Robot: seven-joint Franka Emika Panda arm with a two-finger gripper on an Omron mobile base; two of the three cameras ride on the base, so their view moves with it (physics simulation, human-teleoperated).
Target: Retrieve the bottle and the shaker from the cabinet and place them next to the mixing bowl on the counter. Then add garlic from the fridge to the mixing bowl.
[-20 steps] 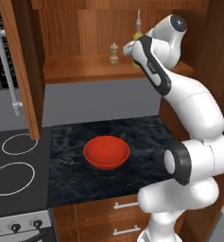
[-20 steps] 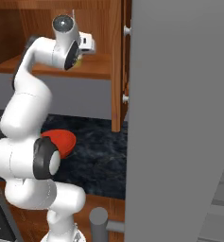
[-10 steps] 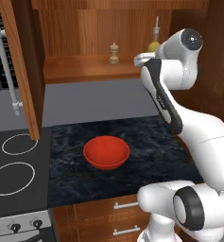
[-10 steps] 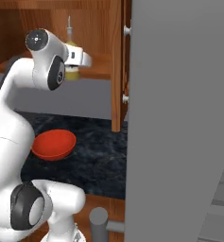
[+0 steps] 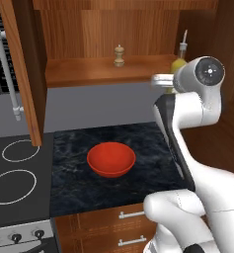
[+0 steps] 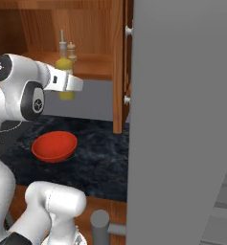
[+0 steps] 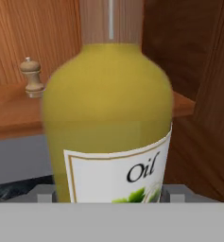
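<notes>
My gripper [image 7: 108,194] is shut on the bottle [image 7: 108,118], a yellow oil bottle with a white label, very close in the hand view. The bottle [image 6: 64,66] hangs just in front of the cabinet shelf edge, held by the gripper [image 6: 66,87]. In the left base view the bottle [image 5: 179,63] shows behind my wrist, at the shelf's right end. The shaker [image 5: 119,55], a small wooden mill, stands upright on the shelf [image 5: 89,74], well left of the bottle; the shaker [image 7: 32,77] [image 6: 71,50] is apart from it. The red mixing bowl [image 5: 111,159] [image 6: 54,146] sits on the dark counter below.
The dark stone counter [image 5: 74,190] has a stove [image 5: 10,168] on its left. An open wooden cabinet door [image 5: 22,74] hangs at the left; another door edge [image 6: 119,67] stands right of the shelf. A tall grey fridge side [image 6: 182,119] blocks the right.
The arm has swung out and down, carrying the bottle away from the back of the shelf to its front edge. Shaker and bowl have not moved.
</notes>
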